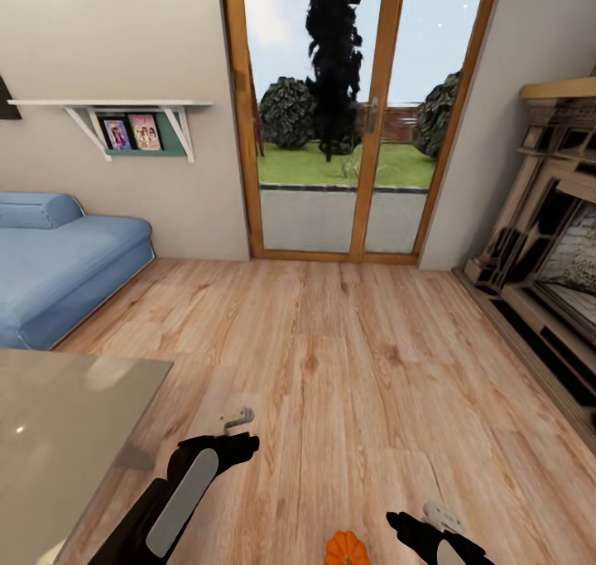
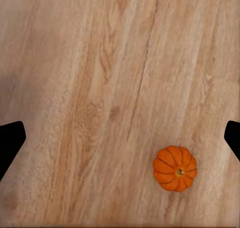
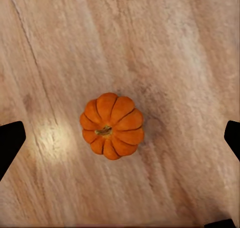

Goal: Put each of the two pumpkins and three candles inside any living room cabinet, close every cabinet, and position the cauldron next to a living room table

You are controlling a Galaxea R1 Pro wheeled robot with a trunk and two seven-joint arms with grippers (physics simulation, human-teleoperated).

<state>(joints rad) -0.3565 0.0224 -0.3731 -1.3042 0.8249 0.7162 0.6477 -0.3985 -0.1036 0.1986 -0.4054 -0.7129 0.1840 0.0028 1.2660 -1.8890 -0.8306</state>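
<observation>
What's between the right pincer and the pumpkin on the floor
Nothing: in the right wrist view, the pumpkin sits alone on bare wooden floor, below the open right pincer, with no obstacle in between.

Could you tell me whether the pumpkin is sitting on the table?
No, the pumpkin lies on the wood floor, apart from the table.

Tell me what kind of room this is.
Most likely a living room: a blue sofa along the left wall, a fireplace on the right, and glass patio doors looking onto a garden. A small pumpkin sits on the wood floor.
</observation>
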